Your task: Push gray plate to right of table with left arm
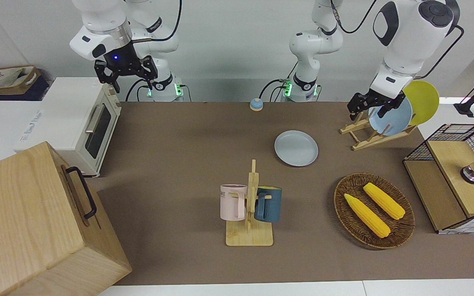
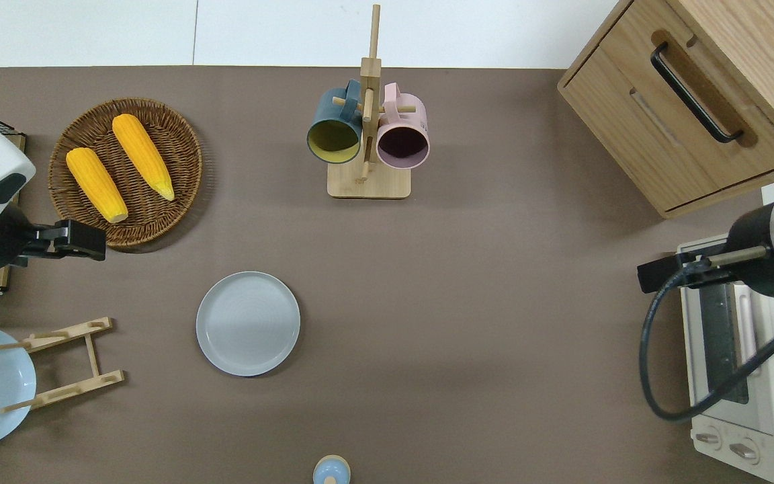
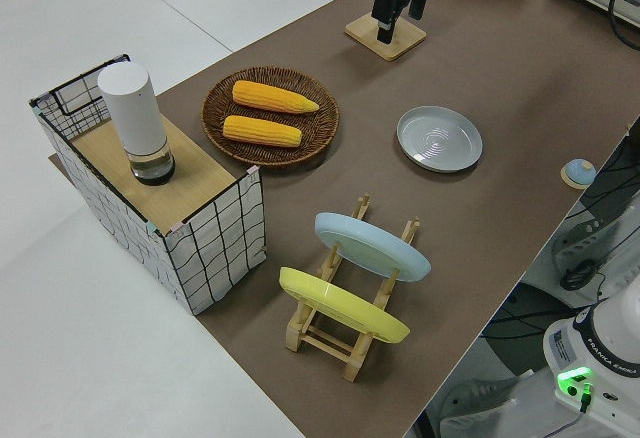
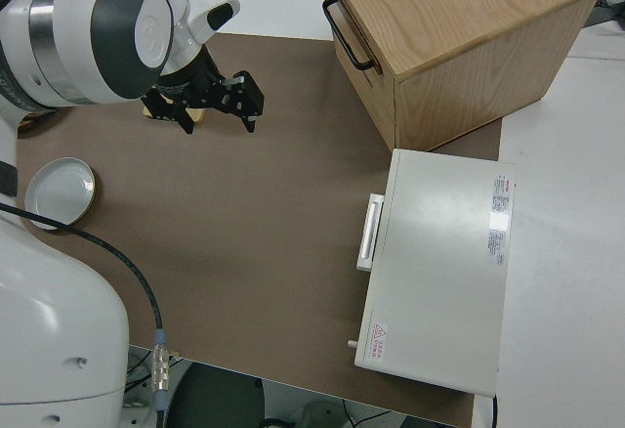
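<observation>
The gray plate [image 1: 296, 148] lies flat on the brown table [image 1: 179, 135], toward the left arm's end; it also shows in the overhead view [image 2: 248, 323] and the left side view [image 3: 439, 139]. My left gripper [image 1: 369, 111] is up in the air, open and empty. In the overhead view the left gripper [image 2: 95, 243] is over the nearer rim of the corn basket [image 2: 125, 171], well apart from the plate. My right arm is parked, its gripper [image 1: 126, 75] open and empty.
A wooden plate rack [image 1: 368, 137] holds a light-blue plate [image 1: 391, 119] and a yellow plate [image 1: 424, 100]. A mug rack [image 1: 250, 205], a small bell [image 1: 256, 104], a toaster oven [image 1: 72, 119], a wooden cabinet [image 1: 27, 222] and a wire crate [image 1: 455, 176] also stand here.
</observation>
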### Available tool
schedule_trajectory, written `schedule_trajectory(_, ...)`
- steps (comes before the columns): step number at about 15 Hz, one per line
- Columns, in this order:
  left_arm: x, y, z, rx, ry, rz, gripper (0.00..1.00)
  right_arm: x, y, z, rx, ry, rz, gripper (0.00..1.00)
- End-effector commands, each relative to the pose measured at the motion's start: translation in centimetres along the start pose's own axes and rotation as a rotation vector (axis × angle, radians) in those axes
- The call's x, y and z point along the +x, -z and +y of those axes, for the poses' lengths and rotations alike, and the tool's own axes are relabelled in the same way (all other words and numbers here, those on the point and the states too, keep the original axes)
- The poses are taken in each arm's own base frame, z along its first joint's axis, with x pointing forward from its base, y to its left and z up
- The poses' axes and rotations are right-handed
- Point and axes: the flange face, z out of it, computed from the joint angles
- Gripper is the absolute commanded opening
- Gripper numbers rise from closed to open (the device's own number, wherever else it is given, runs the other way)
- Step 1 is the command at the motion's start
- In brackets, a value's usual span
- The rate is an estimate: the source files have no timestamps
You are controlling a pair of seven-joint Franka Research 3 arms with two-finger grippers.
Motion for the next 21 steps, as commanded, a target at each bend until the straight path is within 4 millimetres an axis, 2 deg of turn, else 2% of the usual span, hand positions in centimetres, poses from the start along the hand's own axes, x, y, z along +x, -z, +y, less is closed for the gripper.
schedule_trajectory(1, 0.0, 0.1, -0.2, 0.004, -0.007, -0.013, 1.00, -0.3, 0.4, 0.2, 0.004, -0.017, -0.004, 0.983)
schedule_trajectory(5, -0.5, -0.1, -0.2, 0.005, -0.003, -0.026, 1.00, -0.3, 0.4, 0.1, 0.005, -0.016, -0.004, 0.983)
schedule_trajectory(7, -1.7, -0.6, -0.2, -0.004, -0.004, -0.035, 1.00, -0.3, 0.4, 0.1, 0.005, -0.015, -0.004, 0.983)
schedule_trajectory(11, -4.6, -2.9, -1.0, -0.019, 0.022, 0.000, 1.00, -0.3, 0.4, 0.1, 0.005, -0.015, -0.004, 0.983)
schedule_trajectory(16, -10.2, -8.5, -0.1, -0.027, 0.045, 0.093, 1.00, -0.3, 0.4, 0.1, 0.004, -0.015, -0.004, 0.983)
schedule_trajectory(19, -11.3, -11.7, 0.8, -0.042, 0.109, 0.085, 1.00, -0.3, 0.4, 0.1, 0.005, -0.015, -0.004, 0.983)
schedule_trajectory(21, -11.8, -14.1, 2.3, -0.045, 0.094, 0.095, 1.00, -0.3, 0.4, 0.1, 0.005, -0.015, -0.004, 0.983)
